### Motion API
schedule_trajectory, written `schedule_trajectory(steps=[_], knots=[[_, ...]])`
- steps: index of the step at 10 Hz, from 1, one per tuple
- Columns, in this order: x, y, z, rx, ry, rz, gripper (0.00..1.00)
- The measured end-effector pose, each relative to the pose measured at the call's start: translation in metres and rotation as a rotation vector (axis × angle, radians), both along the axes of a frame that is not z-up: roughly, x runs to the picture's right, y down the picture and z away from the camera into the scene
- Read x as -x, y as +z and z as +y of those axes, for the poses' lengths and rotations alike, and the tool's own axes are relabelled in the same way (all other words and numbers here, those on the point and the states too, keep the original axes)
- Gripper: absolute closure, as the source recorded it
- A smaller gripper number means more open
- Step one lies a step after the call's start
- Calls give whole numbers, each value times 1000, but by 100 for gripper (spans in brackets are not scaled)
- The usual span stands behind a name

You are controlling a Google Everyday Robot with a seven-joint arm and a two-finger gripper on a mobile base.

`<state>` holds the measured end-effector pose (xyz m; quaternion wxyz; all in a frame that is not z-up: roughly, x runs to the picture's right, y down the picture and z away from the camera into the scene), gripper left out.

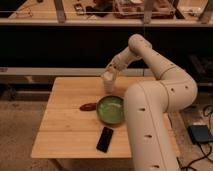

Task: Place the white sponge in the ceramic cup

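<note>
Near the far edge of the worktop (65, 125), a little right of its middle, you see the ceramic cup (108, 86) standing upright, pale and narrow. Your end effector (109, 75) hangs right over the cup's mouth, so close that the two run together from this angle; you cannot tell whether it is clenched, released, or grasping anything. A pale patch sits at the cup's mouth under the end effector, but you cannot tell whether that is the white sponge or part of the cup or fingers, and the sponge does not show anywhere else on the worktop.

Just in front of the cup, near the middle of the worktop, sits the green bowl (110, 110), wide and shallow, with some light patches inside it. Touching or just beside the bowl's left rim lies a small dark reddish-brown thing (88, 106), flat on the wood. Nearer the front edge, in front of the bowl, a black phone (105, 139) lies flat and slightly tilted.

Your arm (150, 55) reaches in from the right, and its thick white lower section covers the worktop's right side.
</note>
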<state>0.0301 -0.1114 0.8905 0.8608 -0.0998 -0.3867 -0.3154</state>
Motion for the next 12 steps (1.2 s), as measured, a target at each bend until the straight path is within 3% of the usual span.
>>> schedule_trajectory(steps=[4,7,12], knots=[[-8,10,-5,3,29,52,49],[-4,10,-4,14,33,43,21],[-8,11,-4,17,40,41,20]])
